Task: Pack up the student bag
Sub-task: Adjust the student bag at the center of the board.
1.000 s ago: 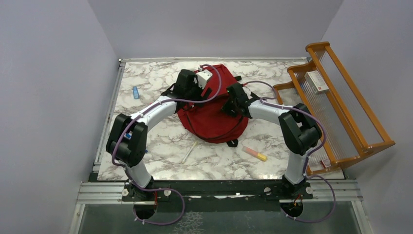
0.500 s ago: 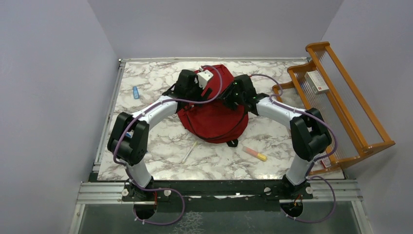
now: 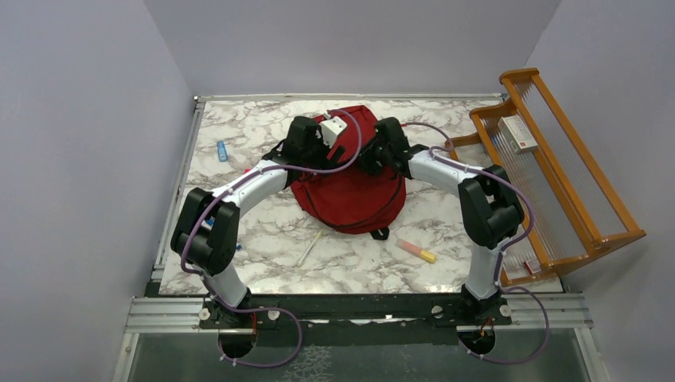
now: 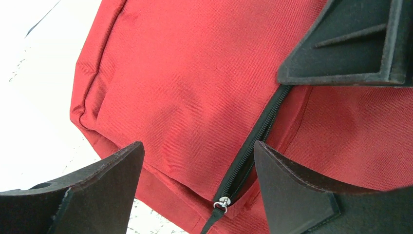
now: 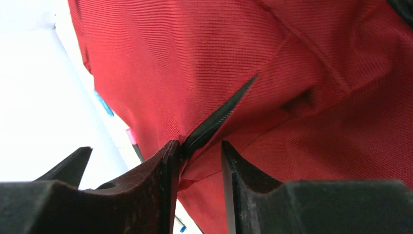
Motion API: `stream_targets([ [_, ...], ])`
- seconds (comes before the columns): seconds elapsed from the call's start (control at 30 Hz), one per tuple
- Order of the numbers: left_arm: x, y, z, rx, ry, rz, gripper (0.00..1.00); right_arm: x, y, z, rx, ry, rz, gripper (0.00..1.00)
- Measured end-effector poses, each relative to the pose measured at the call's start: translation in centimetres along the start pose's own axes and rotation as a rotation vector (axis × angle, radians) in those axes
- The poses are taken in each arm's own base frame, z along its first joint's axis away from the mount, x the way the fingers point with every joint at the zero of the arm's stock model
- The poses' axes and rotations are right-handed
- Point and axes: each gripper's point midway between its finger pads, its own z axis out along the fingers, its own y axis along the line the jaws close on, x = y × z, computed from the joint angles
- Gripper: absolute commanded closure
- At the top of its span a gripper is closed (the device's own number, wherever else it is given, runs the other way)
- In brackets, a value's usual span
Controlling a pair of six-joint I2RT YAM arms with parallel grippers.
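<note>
Marble table (image 3: 263, 223) carries everything, and a wooden rack (image 3: 549, 183) leans at its right edge. Student bag (image 3: 346, 195) lies flat on the far-middle of the table, red, with a black zip line curving round its near side. Left arm (image 3: 247, 183) and right arm (image 3: 446, 171) both reach in to the bag's far end, one from each side. Left gripper (image 4: 198, 146): jaws wide apart over the red fabric near the bag's edge, holding nothing. Right gripper (image 5: 197, 146): jaws partly open and straddling a raised fold of fabric; the fold touches one finger only, no clamp visible. White box (image 3: 517, 133) sits in the rack. Orange-yellow marker (image 3: 417, 251) lies on the table near the bag's near-right side, a thin white pen (image 3: 310, 248) near its near-left. A small blue item (image 3: 222, 150) is well off to the left. Zipper (image 4: 253, 141) runs between the left jaws and looks closed, with its metal pull (image 4: 221, 202) at the bag's edge.
</note>
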Motion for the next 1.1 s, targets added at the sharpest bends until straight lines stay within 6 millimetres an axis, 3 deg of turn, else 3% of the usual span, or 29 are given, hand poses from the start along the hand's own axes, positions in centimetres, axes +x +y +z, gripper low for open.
stream_targets([
  [0.3, 0.0, 0.0, 0.0, 0.000, -0.001, 0.005, 0.16, 0.0, -2.0, 0.6, 0.057, -0.021, -0.003, 0.99],
  [0.5, -0.4, -0.2, 0.0, 0.015, -0.010, 0.005, 0.16, 0.0, -3.4, 0.5, 0.068, -0.039, -0.061, 0.99],
  [0.73, -3.2, -0.4, 0.3, 0.059, -0.071, 0.003, 0.16, -0.6, -4.6, -1.1, 0.062, -0.059, -0.214, 1.00],
  [0.9, -4.0, -1.5, 1.4, 0.116, -0.081, -0.012, 0.16, -2.9, -5.6, -1.6, 0.032, -0.026, -0.337, 0.99],
  [1.1, -4.9, -3.9, 2.7, 0.173, -0.072, 0.006, 0.16, -9.2, -5.4, -1.2, -0.009, -0.012, -0.476, 0.96],
])
